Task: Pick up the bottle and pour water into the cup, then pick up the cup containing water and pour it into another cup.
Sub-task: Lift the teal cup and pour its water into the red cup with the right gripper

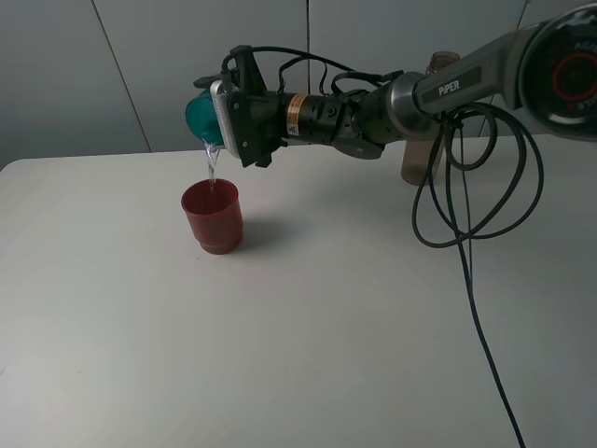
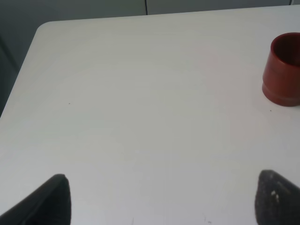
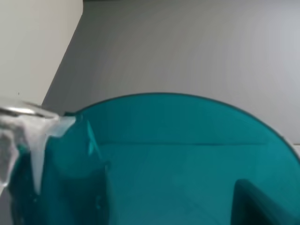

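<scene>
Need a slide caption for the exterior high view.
Right tool tips teal cup, pouring water into red cup on the table.

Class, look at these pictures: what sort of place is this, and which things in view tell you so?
Probably a robotics lab or test bench, not a home. A bare white table stands against plain grey wall panels, and a cabled robot arm tips a teal cup over a red cup.

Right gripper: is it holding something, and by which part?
Yes. The right gripper holds the teal cup by its side wall, tipped over the red cup. The left gripper holds nothing.
</scene>
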Controlling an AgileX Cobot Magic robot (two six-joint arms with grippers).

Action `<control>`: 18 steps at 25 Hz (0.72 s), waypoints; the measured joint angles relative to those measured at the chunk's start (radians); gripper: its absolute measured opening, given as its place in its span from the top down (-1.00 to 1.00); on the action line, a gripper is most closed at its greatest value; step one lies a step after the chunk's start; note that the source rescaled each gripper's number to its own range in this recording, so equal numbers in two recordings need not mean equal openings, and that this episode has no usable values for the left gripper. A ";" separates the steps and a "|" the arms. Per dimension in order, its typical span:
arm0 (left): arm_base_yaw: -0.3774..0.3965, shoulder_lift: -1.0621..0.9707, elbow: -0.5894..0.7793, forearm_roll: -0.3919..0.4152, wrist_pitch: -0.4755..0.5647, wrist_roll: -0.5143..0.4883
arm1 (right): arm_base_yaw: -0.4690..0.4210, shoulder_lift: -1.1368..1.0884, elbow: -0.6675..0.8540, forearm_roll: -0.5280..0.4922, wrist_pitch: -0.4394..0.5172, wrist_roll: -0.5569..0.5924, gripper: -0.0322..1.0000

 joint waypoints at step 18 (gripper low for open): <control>0.000 0.000 0.000 0.000 0.000 0.000 | 0.000 0.002 -0.002 0.000 -0.085 -0.179 0.83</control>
